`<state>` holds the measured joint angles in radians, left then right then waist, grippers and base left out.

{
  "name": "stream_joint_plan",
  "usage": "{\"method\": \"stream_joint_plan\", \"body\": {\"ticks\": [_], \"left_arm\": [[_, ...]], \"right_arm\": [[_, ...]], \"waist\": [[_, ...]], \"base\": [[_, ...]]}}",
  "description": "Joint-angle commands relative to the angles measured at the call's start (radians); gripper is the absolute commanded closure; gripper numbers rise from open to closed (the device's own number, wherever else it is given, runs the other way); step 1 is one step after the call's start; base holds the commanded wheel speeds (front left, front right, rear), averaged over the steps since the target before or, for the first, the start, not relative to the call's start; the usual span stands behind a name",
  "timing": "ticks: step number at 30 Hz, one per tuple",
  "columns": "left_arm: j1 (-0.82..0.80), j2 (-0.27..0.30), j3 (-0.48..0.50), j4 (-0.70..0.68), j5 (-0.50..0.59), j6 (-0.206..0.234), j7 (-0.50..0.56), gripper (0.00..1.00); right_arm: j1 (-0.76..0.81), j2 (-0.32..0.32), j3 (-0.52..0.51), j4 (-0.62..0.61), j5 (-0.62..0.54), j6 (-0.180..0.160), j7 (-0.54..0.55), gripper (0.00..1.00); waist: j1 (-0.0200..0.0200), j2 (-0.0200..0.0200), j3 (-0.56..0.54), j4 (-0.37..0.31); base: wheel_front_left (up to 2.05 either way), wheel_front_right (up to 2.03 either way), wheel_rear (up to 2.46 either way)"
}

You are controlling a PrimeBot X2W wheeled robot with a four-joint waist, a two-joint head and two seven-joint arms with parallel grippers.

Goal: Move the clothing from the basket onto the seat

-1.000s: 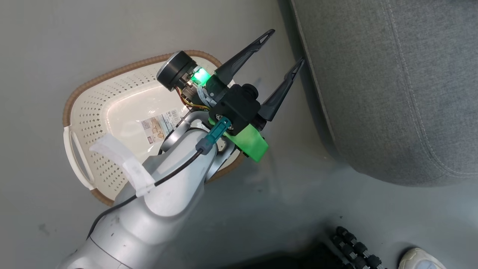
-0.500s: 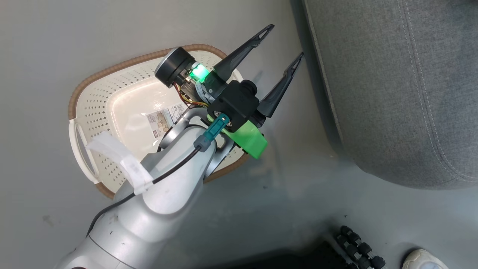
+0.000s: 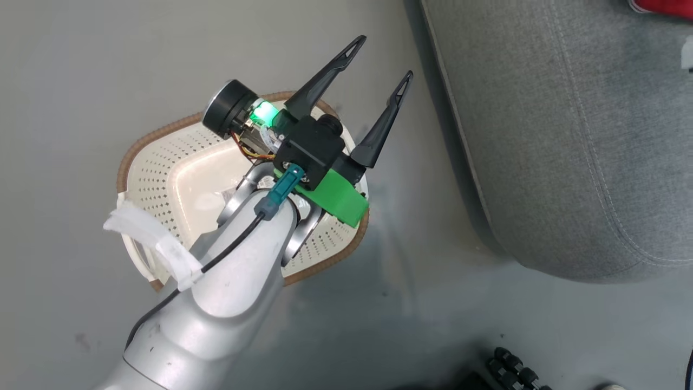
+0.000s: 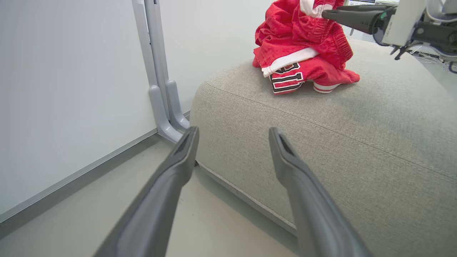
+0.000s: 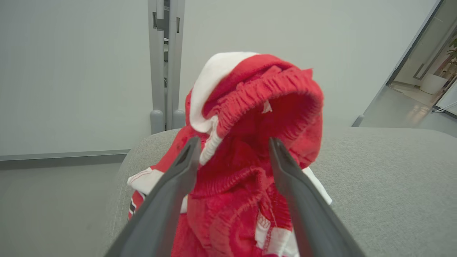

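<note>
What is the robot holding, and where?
Nothing is clamped. The left gripper gapes empty by the basket; the right gripper is open at the clothing heaped on the seat.

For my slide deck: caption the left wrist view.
Open left gripper faces the grey seat, where red clothing lies piled.

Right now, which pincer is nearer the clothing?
Right. The right pincer is at the clothing on the seat, jaws apart with fabric seen between them; the left pincer hangs open over the basket, beside the seat.
</note>
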<state>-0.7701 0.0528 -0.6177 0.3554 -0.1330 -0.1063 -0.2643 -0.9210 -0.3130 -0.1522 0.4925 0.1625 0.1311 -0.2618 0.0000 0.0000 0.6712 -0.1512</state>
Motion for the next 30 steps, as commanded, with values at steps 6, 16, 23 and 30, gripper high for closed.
{"method": "stream_joint_plan", "body": {"ticks": [6, 16, 23, 30], "left_arm": [[0.084, 0.006, 0.053, -0.015, -0.026, 0.011, 0.000, 0.00], [0.248, 0.030, 0.197, -0.048, -0.055, 0.041, 0.000, 0.00], [0.359, 0.035, 0.318, -0.083, -0.067, 0.062, 0.000, 0.00], [0.454, 0.032, 0.426, -0.111, -0.062, 0.066, 0.000, 0.00]], "right_arm": [[0.122, -0.001, 0.024, -0.054, -0.004, -0.001, -0.005, 0.00], [0.326, 0.032, 0.066, -0.164, 0.006, -0.001, -0.005, 0.00], [0.430, 0.072, 0.101, -0.217, 0.003, -0.001, -0.005, 0.00], [0.507, 0.122, 0.143, -0.247, 0.024, -0.001, -0.005, 0.00]], "waist": [[0.0000, 0.0000, -0.154, 0.014], [0.0000, 0.0000, -0.324, 0.037], [0.0000, 0.0000, -0.416, 0.079], [0.0000, 0.0000, -0.489, 0.143]], "base": [[0.00, 0.00, 0.00], [0.00, 0.00, 0.00], [0.00, 0.00, 0.00], [0.00, 0.00, 0.00]]}}
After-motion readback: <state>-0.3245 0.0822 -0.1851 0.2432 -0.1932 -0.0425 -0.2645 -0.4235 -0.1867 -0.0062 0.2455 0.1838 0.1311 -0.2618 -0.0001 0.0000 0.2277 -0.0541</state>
